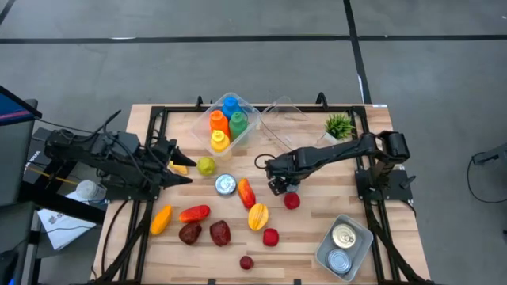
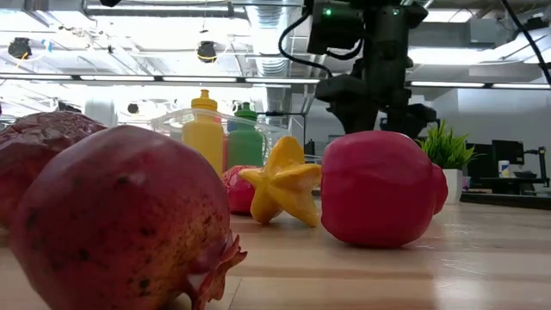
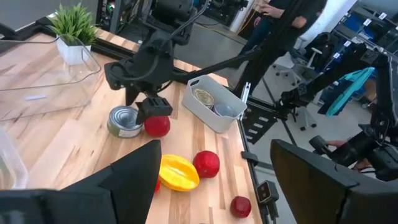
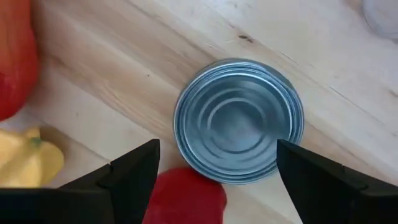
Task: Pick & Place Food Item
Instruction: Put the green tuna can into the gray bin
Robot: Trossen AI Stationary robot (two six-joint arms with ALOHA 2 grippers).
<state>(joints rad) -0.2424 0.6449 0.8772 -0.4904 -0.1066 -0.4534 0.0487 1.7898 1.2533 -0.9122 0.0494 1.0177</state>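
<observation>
The right arm reaches from its base at the right edge of the tabletop (image 1: 317, 237) toward the middle, wrist bent down, and its pincer (image 1: 277, 187) hangs low over the wood with both dark fingers (image 4: 134, 180) spread wide and nothing between them. The left arm lies stretched along the left side, its pincer (image 1: 181, 172) pointing inward, fingers (image 3: 134, 180) parted and empty.

Silver can (image 4: 238, 121) top-down on wood surface (image 4: 112, 81), between 2 dark jaws (spread wide). Red item (image 4: 185, 196) touching can's rim. Red pepper (image 4: 15, 59), yellow fruit (image 4: 28, 163) at edge.
</observation>
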